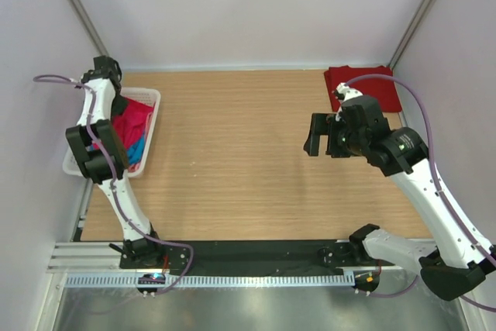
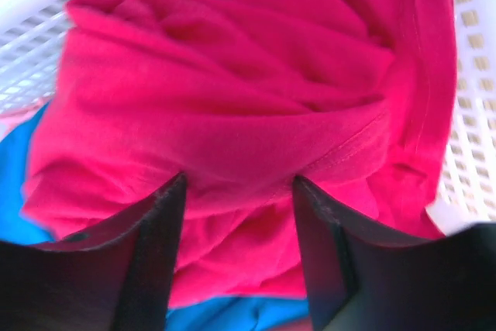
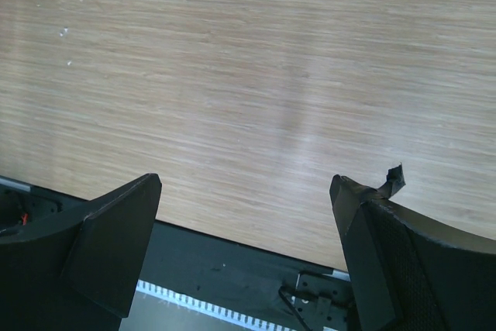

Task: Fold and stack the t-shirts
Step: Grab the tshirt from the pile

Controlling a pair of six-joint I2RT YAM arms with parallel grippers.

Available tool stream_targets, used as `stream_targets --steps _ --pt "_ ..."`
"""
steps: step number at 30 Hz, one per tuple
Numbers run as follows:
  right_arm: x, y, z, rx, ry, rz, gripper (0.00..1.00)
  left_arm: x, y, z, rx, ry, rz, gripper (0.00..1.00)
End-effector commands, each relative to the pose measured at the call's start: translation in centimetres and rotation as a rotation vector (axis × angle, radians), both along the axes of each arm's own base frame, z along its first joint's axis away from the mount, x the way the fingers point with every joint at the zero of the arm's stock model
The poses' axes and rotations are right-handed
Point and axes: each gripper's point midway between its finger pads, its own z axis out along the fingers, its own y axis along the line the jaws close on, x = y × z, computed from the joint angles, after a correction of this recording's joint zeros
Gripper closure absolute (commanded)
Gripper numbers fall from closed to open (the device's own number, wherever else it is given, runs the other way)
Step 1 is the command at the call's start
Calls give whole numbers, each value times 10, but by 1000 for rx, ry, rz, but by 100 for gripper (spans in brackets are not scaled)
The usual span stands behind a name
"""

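A bright pinkish-red t-shirt (image 1: 138, 116) lies crumpled on top of a blue t-shirt (image 1: 138, 148) in the white lattice basket (image 1: 153, 97). My left gripper (image 1: 116, 106) reaches down into the basket. In the left wrist view it (image 2: 239, 184) is open, with its fingertips pressed into a fold of the pinkish-red shirt (image 2: 232, 98); the blue shirt (image 2: 232, 315) shows beneath. A darker red t-shirt (image 1: 364, 87) lies folded at the table's far right corner. My right gripper (image 1: 314, 136) is open and empty above bare table (image 3: 246, 184). I cannot make out a pale pink shirt.
The basket wall (image 2: 473, 114) stands close on the right of the left fingers. The wooden table (image 1: 232, 153) spreads between basket and folded shirt. A black strip and rail (image 1: 256, 257) run along the near edge. Walls enclose three sides.
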Motion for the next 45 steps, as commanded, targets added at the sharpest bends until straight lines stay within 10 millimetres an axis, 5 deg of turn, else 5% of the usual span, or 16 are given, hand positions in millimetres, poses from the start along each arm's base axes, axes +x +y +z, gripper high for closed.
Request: stream_targets --steps 1,6,11,13,17,20,24,25,27,29,31,32,34,36,41,45 --pt "6 -3 11 -44 -34 22 0 9 14 22 59 0 -12 53" --pt "7 0 17 -41 -23 21 0 14 20 40 71 -2 -33 100" --pt "7 2 28 -4 -30 2 0 35 -19 176 106 -334 -155 100" --pt "7 3 34 24 -36 -21 0 35 -65 280 81 -652 -224 100" --pt "9 3 43 64 -54 -67 0 13 -171 410 -200 -1176 -408 100" --pt "5 -2 46 76 -45 -105 0 -5 -262 431 -427 -1265 -594 100" --pt "-2 -16 47 45 -41 -156 0 -42 -366 411 -674 -1150 -863 100" --pt "-4 -19 47 38 -44 -162 0 -50 -393 373 -724 -1043 -899 100" --pt "-7 -27 49 19 -45 -185 1 -75 -401 350 -758 -984 -897 100" --pt "-11 -28 50 15 -38 -182 0 -89 -409 258 -815 -771 -830 96" --pt "-15 -25 42 18 -19 -156 1 -119 -408 218 -846 -700 -804 91" --pt "-18 -25 41 29 -27 -141 2 -136 -403 154 -824 -559 -759 89" --pt "-24 -22 21 16 22 -120 3 -180 -404 106 -851 -407 -727 61" --pt "-32 -19 2 10 82 -93 5 -226 -398 43 -842 -207 -688 54" --pt "-15 -7 -43 2 137 -106 14 -253 -349 37 -658 -245 -637 29" --pt "22 16 -77 14 189 -151 23 -225 -320 46 -532 -275 -645 17"
